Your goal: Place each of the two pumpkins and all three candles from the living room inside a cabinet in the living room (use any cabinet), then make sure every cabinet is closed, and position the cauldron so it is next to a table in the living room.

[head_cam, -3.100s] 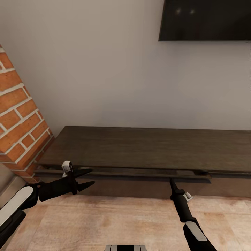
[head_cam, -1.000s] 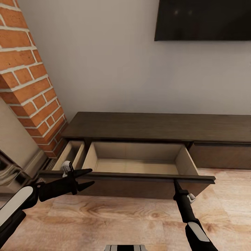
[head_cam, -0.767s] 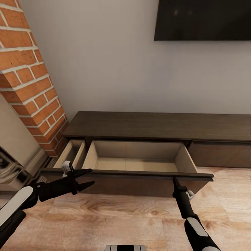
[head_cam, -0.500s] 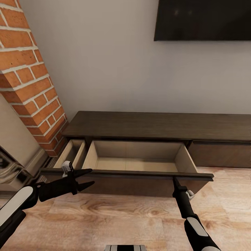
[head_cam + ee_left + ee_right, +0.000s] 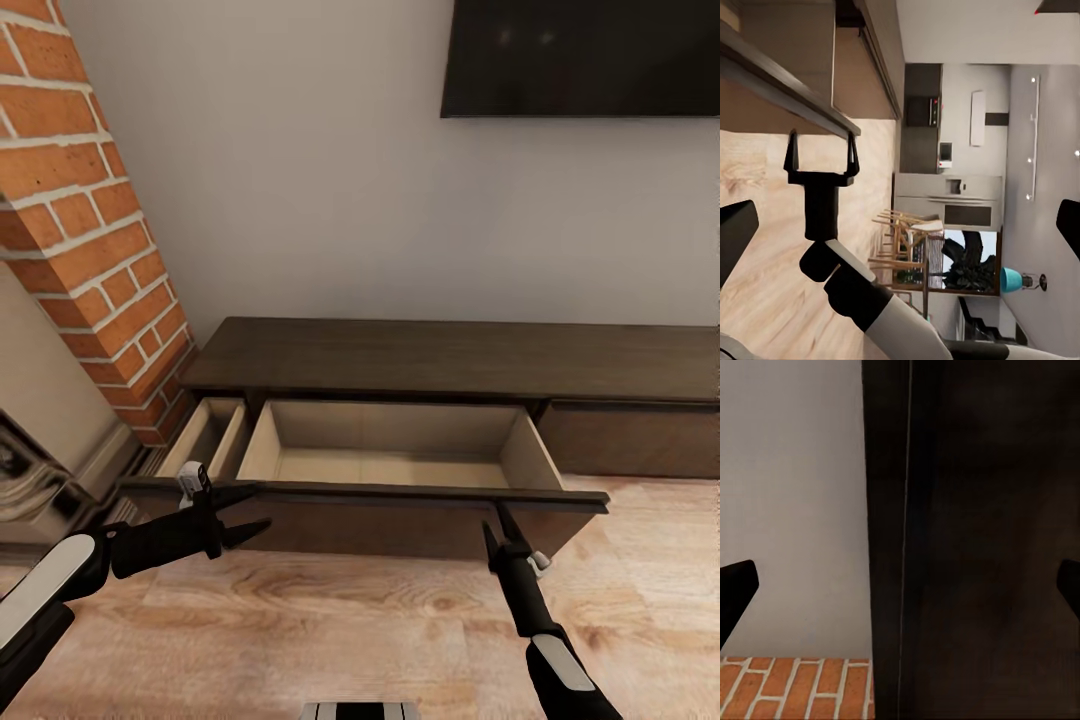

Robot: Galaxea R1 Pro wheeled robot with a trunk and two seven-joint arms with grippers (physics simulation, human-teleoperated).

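Head view, from the left: a red brick column with pale mortar [image 5: 80, 230] stands against the plain grey wall [image 5: 300, 170], and in front of it the left gripper [image 5: 262, 508] hangs over the light wooden plank floor [image 5: 330, 620], its two black fingers spread apart and holding nothing, just beside the left end of the pulled-out front. The long, low, dark-brown wooden cabinet [image 5: 450, 358] runs along the wall; its wide drawer with pale beige insides [image 5: 385, 450] is pulled out and bare, with a narrower beige compartment [image 5: 205, 440] open beside it. Farther right, the right gripper [image 5: 495, 528] points up at the underside of the drawer's dark front, fingers parted, gripping nothing. A black flat wall-mounted screen [image 5: 580, 58] hangs above.
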